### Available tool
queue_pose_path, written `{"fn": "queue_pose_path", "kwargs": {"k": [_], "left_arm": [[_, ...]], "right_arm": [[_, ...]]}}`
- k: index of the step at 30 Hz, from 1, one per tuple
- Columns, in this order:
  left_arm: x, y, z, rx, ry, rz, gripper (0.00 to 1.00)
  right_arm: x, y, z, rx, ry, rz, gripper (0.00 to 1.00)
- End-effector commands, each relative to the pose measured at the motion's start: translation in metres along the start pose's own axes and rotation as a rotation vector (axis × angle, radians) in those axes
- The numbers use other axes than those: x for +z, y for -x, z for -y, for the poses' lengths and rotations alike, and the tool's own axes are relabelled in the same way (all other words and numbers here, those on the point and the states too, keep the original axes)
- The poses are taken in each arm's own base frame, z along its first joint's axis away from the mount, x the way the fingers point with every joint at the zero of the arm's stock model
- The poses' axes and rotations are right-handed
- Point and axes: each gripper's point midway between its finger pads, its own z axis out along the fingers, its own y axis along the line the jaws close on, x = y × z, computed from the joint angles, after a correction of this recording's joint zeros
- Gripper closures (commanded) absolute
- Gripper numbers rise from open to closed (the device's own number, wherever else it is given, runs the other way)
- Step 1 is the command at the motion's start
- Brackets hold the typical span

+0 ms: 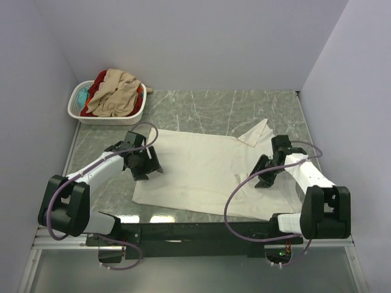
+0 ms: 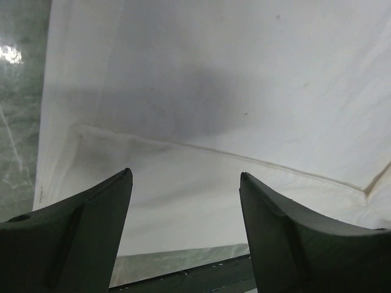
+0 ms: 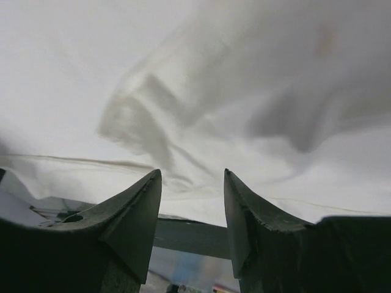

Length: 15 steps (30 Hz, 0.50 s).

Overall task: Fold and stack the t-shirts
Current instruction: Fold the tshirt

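On the marble table (image 1: 201,107), just past your two arms, the big cream-white t-shirt (image 1: 201,171) lies spread out and mostly flat. One sleeve (image 1: 256,131) sticks up at the far right.

Your left gripper (image 2: 185,173) hangs over the shirt's left side. Its fingers are wide apart with nothing between them. Your right gripper (image 3: 192,172) hangs over the rumpled right side. Its fingers are apart too, with a smaller gap, and they hold nothing.

I think this shirt is soft, thin and light. It will likely flop and sag when you lift it, but it will not break. Pinch it at an edge or corner, where the sewn seam (image 2: 214,149) makes it thicker.

The tan shirt (image 1: 113,94), red shirt (image 1: 98,80) and teal shirt (image 1: 81,94) sit piled in the white laundry basket (image 1: 110,119), far to the left.
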Motion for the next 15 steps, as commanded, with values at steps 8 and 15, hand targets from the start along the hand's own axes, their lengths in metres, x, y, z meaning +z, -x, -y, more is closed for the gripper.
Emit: {"fn": "queue_pose_path", "kwargs": {"k": [8,15], "left_arm": [[-0.033,0.072,0.071,0.061,-0.144,0.155,0.22],[-0.022,0.107,0.088,0.081,-0.128,0.169,0.22]], "right_arm": [[-0.079,0.092,-0.076,-0.106,0.051,0.246,0.47],[-0.073,0.167,-0.093,-0.087,0.008,0.328,0.48]]}}
